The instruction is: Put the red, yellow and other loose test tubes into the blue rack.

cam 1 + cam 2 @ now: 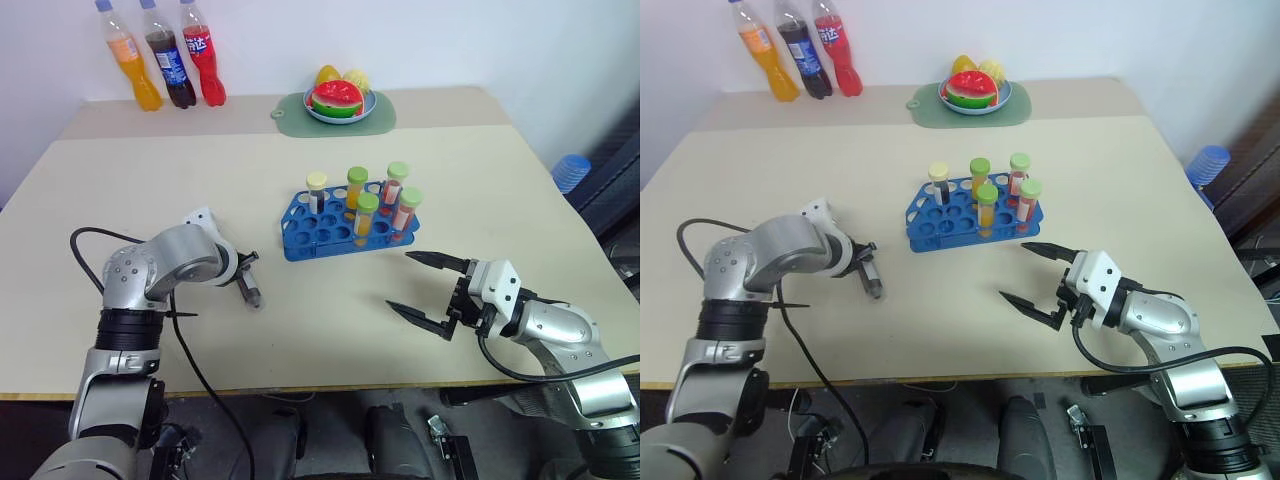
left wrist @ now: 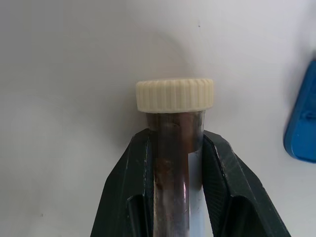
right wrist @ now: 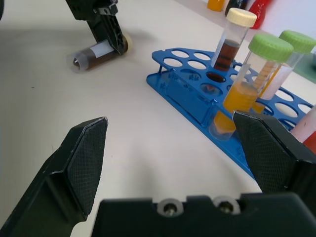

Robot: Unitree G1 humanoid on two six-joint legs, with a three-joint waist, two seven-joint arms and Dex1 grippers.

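right tool waiting wide open | left tool pinching brown tube lying on worktop | five tubes standing in rack; this one left

Readable marks are few. Three soda bottles stand in the upper left of the head views. The red bottle carries white characters, too small to make out. The dark cola bottle has a blue label with white lettering, also unreadable. The orange bottle shows a small label patch, no legible text. The dark brown test tube in the left wrist view has a blank white label strip. Nothing else bears text.
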